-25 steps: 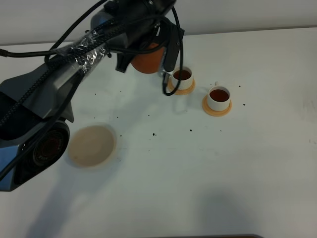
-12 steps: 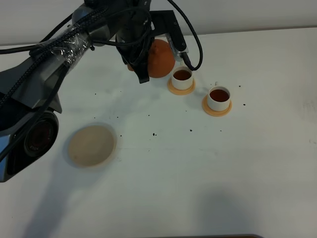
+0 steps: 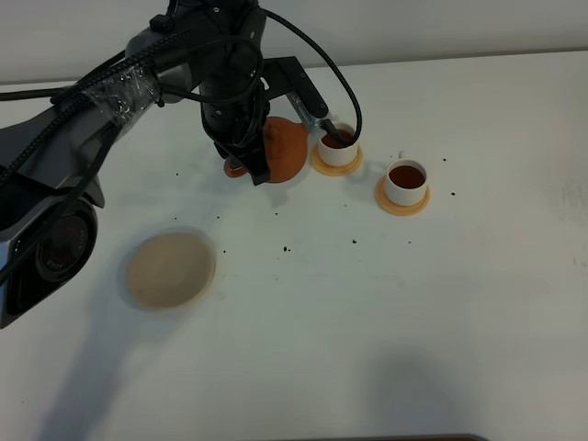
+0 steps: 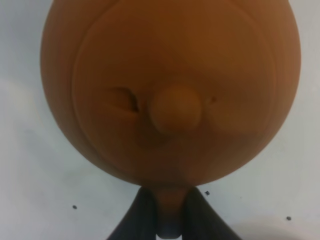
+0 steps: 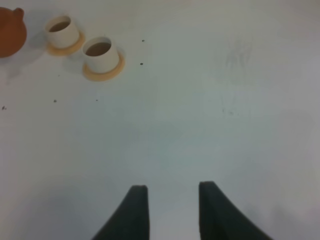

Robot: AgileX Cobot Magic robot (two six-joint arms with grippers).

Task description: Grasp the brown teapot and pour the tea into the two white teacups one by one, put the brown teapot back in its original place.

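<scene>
The brown teapot [image 3: 285, 150] hangs in my left gripper [image 3: 241, 167], just left of the nearer-left white teacup [image 3: 337, 146]. In the left wrist view the teapot [image 4: 170, 90] fills the frame with its lid knob up, and my left gripper [image 4: 169, 217] is shut on its loop handle. Both white teacups hold dark tea; the second [image 3: 406, 182] stands to the right on its orange-tan saucer. The cream mat [image 3: 170, 269] lies bare at the front left. My right gripper [image 5: 172, 210] is open and empty over bare table, far from the cups [image 5: 100, 52] and the teapot [image 5: 10, 30].
The white table [image 3: 367, 322] carries small dark specks around the cups and toward the middle. The left arm and its cables [image 3: 119, 83] reach in from the left over the back of the table. The table's far edge runs just behind the teapot.
My left gripper has carried the teapot from behind the left cup toward the front and left, and has brought it back level. The cups and mat have not moved.
</scene>
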